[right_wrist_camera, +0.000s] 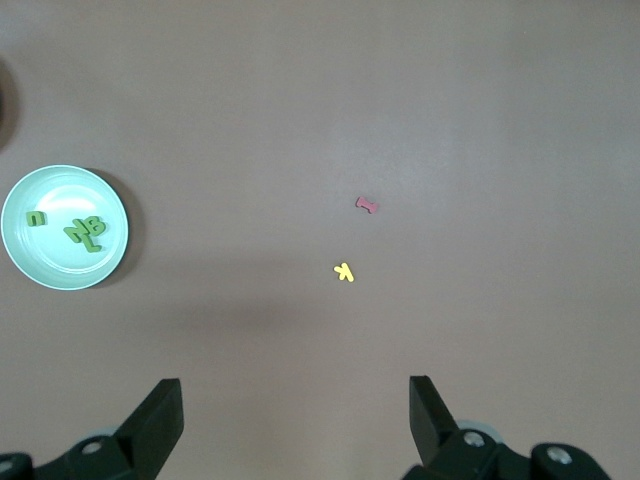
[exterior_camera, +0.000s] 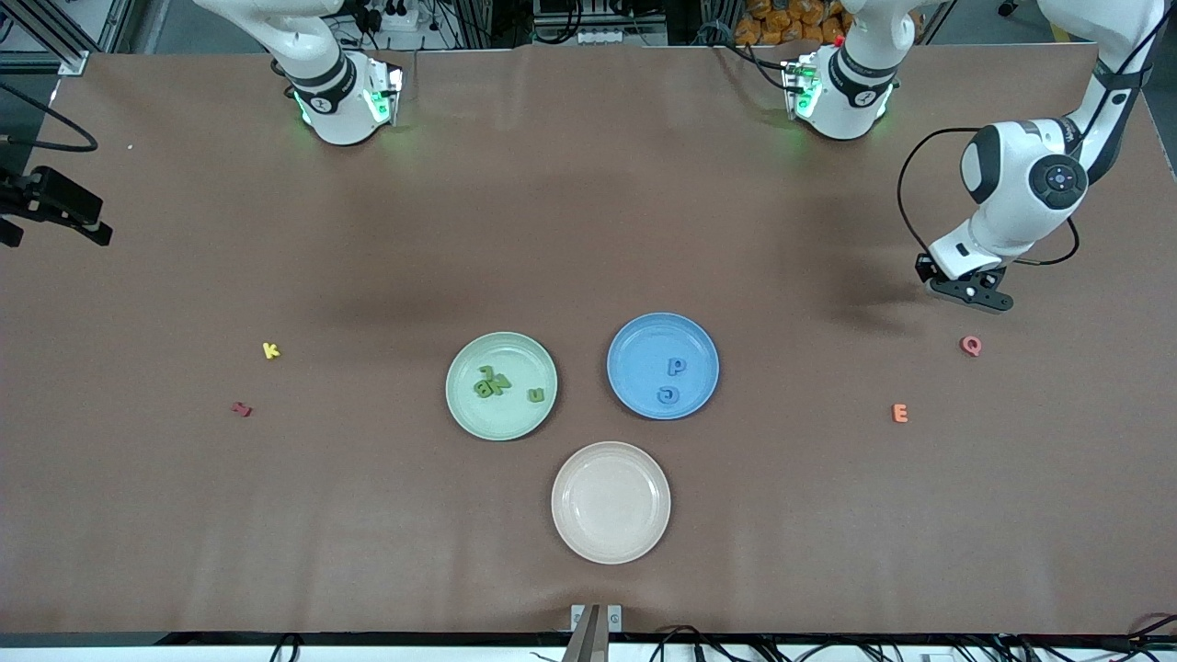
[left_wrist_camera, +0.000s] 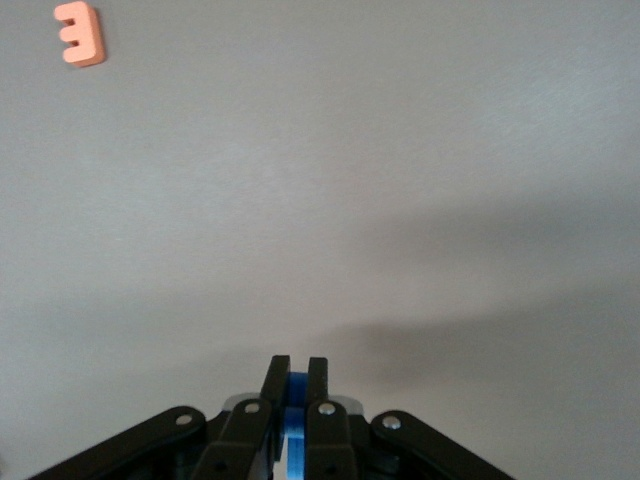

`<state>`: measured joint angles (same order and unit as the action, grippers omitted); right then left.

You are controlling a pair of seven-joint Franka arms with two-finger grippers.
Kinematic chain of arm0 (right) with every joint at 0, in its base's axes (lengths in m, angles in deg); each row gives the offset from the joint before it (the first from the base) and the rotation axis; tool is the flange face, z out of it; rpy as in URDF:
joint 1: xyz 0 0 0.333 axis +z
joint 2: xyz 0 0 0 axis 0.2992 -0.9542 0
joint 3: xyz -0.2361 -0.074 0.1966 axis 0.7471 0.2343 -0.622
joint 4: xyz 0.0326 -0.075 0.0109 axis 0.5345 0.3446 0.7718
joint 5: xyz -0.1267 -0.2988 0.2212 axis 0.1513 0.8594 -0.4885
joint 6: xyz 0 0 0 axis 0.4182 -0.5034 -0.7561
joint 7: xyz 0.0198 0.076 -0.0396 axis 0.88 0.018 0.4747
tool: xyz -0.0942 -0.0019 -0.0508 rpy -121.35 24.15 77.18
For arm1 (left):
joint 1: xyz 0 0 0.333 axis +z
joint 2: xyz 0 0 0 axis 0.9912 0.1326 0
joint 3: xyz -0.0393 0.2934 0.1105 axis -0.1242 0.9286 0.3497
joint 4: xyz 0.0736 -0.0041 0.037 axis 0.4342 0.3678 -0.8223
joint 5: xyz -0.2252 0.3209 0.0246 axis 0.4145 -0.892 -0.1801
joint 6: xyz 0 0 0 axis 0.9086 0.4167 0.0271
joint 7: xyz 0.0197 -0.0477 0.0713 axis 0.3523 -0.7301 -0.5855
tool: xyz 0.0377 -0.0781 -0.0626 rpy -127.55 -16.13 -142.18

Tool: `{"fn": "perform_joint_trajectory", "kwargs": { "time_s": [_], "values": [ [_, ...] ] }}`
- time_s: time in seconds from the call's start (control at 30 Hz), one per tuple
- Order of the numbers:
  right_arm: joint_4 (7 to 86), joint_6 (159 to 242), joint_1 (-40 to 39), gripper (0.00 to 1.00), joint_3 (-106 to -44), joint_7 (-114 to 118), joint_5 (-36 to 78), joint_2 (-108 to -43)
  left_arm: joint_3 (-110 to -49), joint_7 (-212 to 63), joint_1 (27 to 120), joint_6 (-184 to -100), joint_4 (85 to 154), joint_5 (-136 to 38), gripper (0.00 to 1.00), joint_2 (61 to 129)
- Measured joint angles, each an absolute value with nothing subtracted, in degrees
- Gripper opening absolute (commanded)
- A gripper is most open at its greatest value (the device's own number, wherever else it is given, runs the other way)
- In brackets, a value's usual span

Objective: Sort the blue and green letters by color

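L pincer (left_wrist_camera: 290, 385) gripped a blue letter (left_wrist_camera: 292, 420) over the desk (exterior_camera: 588, 230) near Q (exterior_camera: 970, 345); blue plate (exterior_camera: 644, 345) lay toward the middle. R pincer (right_wrist_camera: 295, 400) waited, open.

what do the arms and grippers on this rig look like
Both arms are glossy white with black joint bands and green lights glowing at their bases. A black cable loops beside the left arm. The left gripper and the right gripper have matte black fingers with silver screws.
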<state>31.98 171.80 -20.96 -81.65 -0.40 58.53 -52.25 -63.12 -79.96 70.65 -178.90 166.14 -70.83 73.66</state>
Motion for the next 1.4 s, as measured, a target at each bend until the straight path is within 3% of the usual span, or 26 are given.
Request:
{"fn": "perform_joint_trajectory", "kwargs": {
  "time_s": [0.63,1.4],
  "values": [
    [31.98,172.1,-20.89,1.0,-82.07,-0.4,58.53,-52.29,-63.21,-90.72,57.73,-166.12,154.23,-60.52,0.0,73.44],
    [31.98,172.7,-20.92,1.0,-81.99,-0.42,58.53,-52.85,-63.2,-104.51,49.75,-165.36,142.92,-59.34,0.0,83.24]
  ]
}}
